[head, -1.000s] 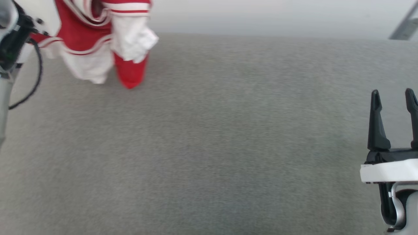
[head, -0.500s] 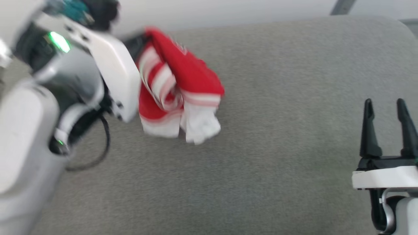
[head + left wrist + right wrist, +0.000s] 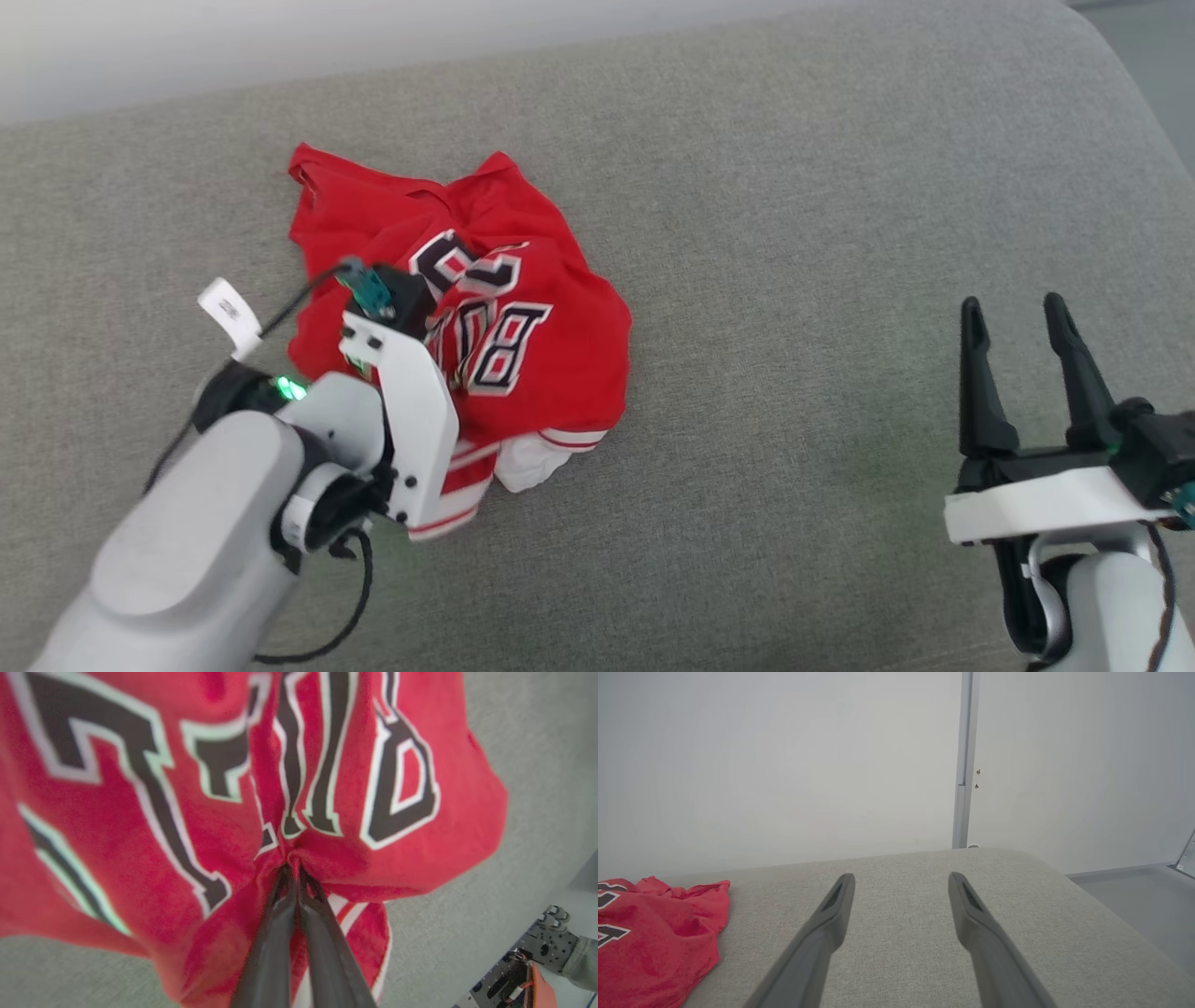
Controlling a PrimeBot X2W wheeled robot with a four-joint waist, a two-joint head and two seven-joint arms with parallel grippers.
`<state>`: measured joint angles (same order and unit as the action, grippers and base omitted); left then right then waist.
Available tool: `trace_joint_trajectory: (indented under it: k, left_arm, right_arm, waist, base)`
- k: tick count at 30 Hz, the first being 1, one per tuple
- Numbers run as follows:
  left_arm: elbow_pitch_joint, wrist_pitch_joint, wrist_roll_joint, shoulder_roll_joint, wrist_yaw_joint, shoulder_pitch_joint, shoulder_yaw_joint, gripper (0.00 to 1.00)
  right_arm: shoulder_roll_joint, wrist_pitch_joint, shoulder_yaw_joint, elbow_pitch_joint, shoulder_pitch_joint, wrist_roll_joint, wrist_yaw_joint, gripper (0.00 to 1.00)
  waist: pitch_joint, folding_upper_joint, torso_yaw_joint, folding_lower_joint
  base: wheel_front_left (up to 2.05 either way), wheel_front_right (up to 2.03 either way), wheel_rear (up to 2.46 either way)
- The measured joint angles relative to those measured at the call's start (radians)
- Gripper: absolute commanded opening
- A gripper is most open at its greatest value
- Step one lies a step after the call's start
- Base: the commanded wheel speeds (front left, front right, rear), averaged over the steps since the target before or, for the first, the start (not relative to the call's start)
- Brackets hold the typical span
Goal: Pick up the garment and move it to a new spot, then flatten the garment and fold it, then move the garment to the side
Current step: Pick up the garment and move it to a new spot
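The garment (image 3: pixel 523 308), a red jersey, lies in a crumpled heap on the left half of the grey fabric-covered surface (image 3: pixel 794 233). It is bunched, not flat. Black white-outlined lettering (image 3: pixel 495 345) faces up, creased and partly folded over. A white sleeve end (image 3: pixel 527 465) and red-and-white striped trim (image 3: pixel 457 490) stick out from under the red cloth at the near edge.

In the left wrist view the left claw (image 3: pixel 293 870) has its two dark fingers pressed together, pinching a pucker of the red cloth just below the lettering. From the head view the white wrist housing (image 3: pixel 411 411) sits over the near left part of the heap. A green light (image 3: pixel 291 389) is lit on it. A black cable (image 3: pixel 345 616) loops below the forearm, and a small white tag (image 3: pixel 229 313) stands up beside it.

The right claw (image 3: pixel 1013 313) is well apart from the garment, over bare fabric at the right. Its fingers are spread and hold nothing. The right wrist view shows the same spread fingers (image 3: pixel 831 914), with the jersey at the far left.

Behind the surface is a pale wall with a vertical grey post (image 3: pixel 962 765).
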<state>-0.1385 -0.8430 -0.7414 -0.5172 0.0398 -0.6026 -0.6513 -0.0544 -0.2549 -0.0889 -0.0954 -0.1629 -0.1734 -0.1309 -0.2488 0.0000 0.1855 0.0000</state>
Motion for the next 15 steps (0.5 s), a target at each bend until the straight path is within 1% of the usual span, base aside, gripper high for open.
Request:
trace_joint_trajectory:
  k: [5, 9, 10, 11, 15]
  left_arm:
    - [-0.146, 0.032, -0.002, 0.044, -0.045, -0.004, -0.03, 0.0]
    - [-0.219, 0.077, 0.001, 0.067, -0.079, -0.035, -0.033, 0.0]
    - [-0.233, 0.09, 0.001, 0.072, -0.086, -0.042, -0.031, 0.53]
    - [-0.243, 0.106, 0.0, 0.078, -0.093, -0.047, -0.028, 1.0]
    - [-0.255, 0.179, -0.006, 0.086, -0.101, -0.052, -0.005, 1.0]
  right_arm:
    - [0.001, -0.002, 0.032, -0.027, -0.031, -0.005, 0.0, 1.0]
    - [0.002, -0.005, 0.047, -0.045, -0.046, -0.011, 0.0, 1.0]
    - [0.002, -0.005, 0.048, -0.049, -0.049, -0.011, 0.0, 1.0]
    - [0.001, -0.006, 0.048, -0.052, -0.05, -0.011, 0.0, 1.0]
    - [-0.007, -0.006, 0.05, -0.066, -0.048, -0.012, 0.0, 1.0]
  waist:
    - [-0.014, 0.0, 0.01, 0.0001]
    - [-0.016, 0.0, 0.009, 0.0]
    - [-0.014, 0.0, 0.007, 0.0]
    - [-0.01, 0.0, 0.004, 0.0]
    - [0.013, 0.0, -0.01, 0.0001]
  base:
    - [0.0, 0.0, 0.0]
    - [0.0, 0.0, 0.0]
    - [0.0, 0.0, 0.0]
    - [0.0, 0.0, 0.0]
    - [0.0, 0.0, 0.0]
